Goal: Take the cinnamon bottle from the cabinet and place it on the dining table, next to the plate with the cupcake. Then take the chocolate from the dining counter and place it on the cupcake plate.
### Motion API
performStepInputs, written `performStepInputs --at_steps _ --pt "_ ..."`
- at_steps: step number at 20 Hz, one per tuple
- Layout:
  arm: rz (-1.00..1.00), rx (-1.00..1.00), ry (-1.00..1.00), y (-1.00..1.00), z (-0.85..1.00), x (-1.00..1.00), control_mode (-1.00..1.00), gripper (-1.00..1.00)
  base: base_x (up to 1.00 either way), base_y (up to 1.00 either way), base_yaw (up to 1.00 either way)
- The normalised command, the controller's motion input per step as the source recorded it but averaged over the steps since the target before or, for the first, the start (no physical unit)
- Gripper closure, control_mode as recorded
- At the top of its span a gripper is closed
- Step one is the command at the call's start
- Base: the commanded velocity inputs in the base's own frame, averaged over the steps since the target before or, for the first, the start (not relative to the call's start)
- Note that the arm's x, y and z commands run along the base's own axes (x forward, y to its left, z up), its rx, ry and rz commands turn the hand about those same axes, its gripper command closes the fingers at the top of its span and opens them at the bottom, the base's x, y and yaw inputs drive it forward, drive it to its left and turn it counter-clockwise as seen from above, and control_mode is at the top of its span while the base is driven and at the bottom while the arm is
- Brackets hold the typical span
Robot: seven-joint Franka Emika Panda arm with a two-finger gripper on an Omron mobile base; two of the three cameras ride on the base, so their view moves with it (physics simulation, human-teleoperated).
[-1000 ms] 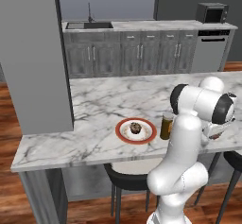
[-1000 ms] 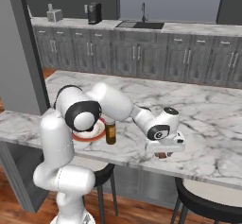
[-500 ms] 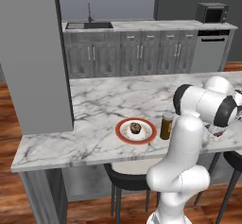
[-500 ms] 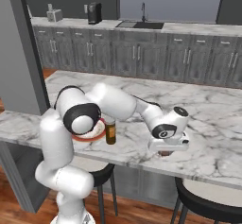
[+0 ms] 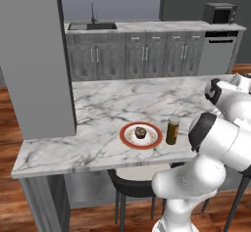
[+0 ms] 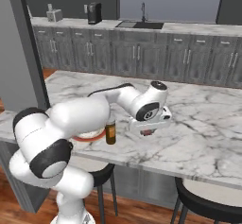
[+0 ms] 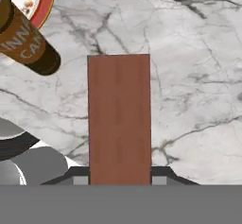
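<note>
The chocolate [image 7: 119,119] sits squarely between my pincer [image 7: 119,178] tips in the hand view, its long sides flush against them — I read that as the pincer closed on the bar, gripping across the narrow width so it cannot twist. Whether it is off the marble yet I cannot tell. From the right base view the pincer [image 6: 147,132] hangs low over the worktop [image 6: 208,138], just beside the cinnamon bottle [image 6: 110,132]. That bottle [image 5: 172,130] stands upright next to the plate [image 5: 141,136], so the first half of the job looks done (it stays clear of the red rim). The cupcake [image 5: 140,132] sits mid-plate, leaving bare white around it — room, I judge, for the bar.
</note>
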Motion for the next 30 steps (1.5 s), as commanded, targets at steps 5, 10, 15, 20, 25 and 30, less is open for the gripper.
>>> performStepInputs --at_steps 5,10,15,20,25,30 --pt "0.20 -0.05 0.00 1.00 1.00 -0.11 -1.00 1.00 0.00 0.00 0.00" --pt "0.20 -0.03 0.00 1.00 1.00 0.00 -1.00 1.00 0.00 0.00 0.00" --pt "0.23 0.00 0.01 0.99 0.84 0.00 -1.00 1.00 0.00 0.00 0.00" --pt "0.25 -0.13 0.05 1.00 0.04 0.00 -1.00 1.00 0.00 0.00 0.00" --pt "0.19 -0.25 0.12 0.98 -0.85 -0.09 -1.00 1.00 0.00 0.00 0.00" --pt "0.16 -0.16 0.13 0.68 -0.95 -0.12 -1.00 1.00 0.00 0.00 0.00"
